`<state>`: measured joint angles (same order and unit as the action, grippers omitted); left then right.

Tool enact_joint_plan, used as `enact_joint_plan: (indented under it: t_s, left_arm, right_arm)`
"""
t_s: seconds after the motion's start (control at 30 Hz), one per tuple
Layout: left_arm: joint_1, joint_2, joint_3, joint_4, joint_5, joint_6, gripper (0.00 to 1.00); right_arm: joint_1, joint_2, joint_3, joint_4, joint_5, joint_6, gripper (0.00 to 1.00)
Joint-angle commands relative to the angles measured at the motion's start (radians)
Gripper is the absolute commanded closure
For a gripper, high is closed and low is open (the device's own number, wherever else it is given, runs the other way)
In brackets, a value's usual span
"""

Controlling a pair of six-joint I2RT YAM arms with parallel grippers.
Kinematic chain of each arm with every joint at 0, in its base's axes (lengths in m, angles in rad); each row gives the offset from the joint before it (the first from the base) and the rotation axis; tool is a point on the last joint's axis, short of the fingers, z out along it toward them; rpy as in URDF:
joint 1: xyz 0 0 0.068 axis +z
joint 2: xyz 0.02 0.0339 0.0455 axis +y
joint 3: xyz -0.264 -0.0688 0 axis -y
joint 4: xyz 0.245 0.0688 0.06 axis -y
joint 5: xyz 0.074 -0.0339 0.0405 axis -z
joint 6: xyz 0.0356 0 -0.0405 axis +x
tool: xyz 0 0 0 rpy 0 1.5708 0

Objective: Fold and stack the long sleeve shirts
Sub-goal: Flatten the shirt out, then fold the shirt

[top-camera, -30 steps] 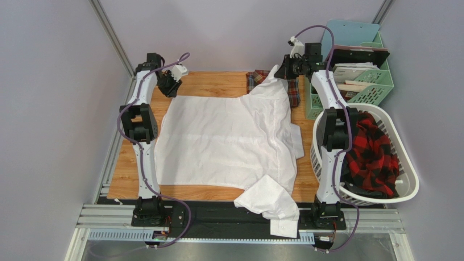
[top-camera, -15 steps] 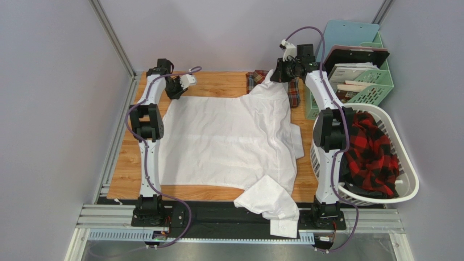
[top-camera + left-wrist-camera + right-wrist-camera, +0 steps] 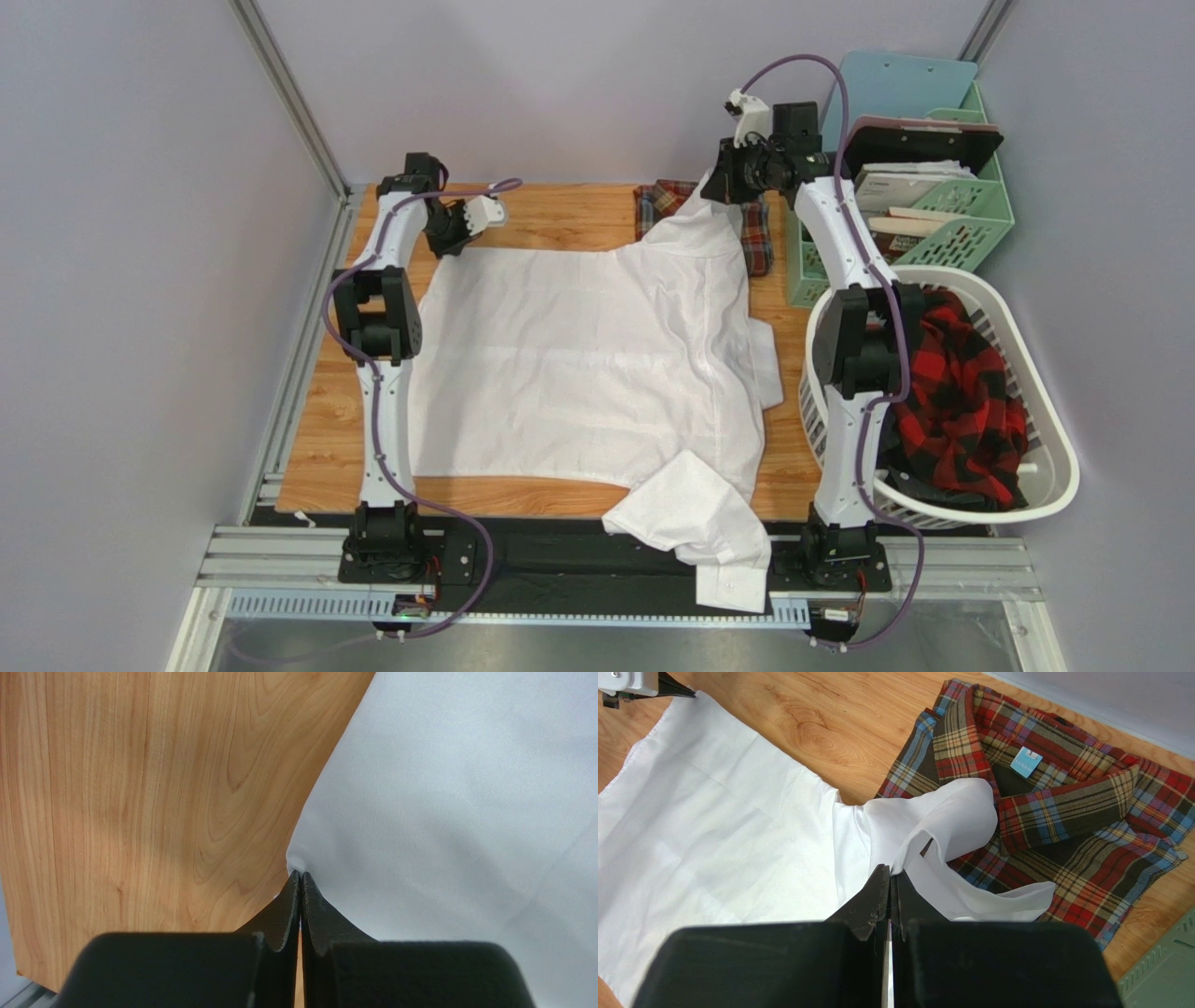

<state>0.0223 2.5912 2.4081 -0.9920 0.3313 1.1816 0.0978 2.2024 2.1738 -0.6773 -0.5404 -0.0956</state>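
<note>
Biggest thing first: the wooden table (image 3: 561,210) is mostly covered by the white shirt (image 3: 589,364), spread flat in the middle of the top view, with one cuffed sleeve hanging over the bottom edge.

What's new: a second ago the left gripper (image 3: 300,882) was spread and hovering at the shirt's upper-left corner. It has now dropped onto that corner and its jaws are pressed together on the fabric edge. The right gripper (image 3: 890,875) hasn't changed, still pinching a raised bit of the shirt at upper centre. So both far corners look held, and I'd guess a fold toward the bottom of the frame comes next.

Containers: the white laundry basket (image 3: 1045,490) at lower right holds a crumpled red-and-black checked garment (image 3: 968,406). The green crate (image 3: 982,231) above it has papers and flat boards in it, and I can't tell more.

The plaid shirt (image 3: 1046,812) lies folded at the table's top edge, partly under the lifted white fabric.
</note>
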Motion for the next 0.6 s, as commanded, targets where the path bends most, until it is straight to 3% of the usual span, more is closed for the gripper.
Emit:
enact_joint_plan:
  t_s: [0.0,0.3,0.57]
  left_arm:
    - [0.007,-0.118,-0.023,0.013,0.094,-0.023,1.00]
    - [0.028,-0.261,-0.150,0.023,0.123,0.006,1.00]
    - [0.077,-0.439,-0.378,0.043,0.159,0.076,1.00]
  right_arm:
    - [0.005,-0.113,-0.015,0.002,-0.020,-0.042,1.00]
    - [0.005,-0.263,-0.169,-0.033,-0.079,-0.092,1.00]
    - [0.003,-0.452,-0.388,-0.057,-0.119,-0.153,1.00]
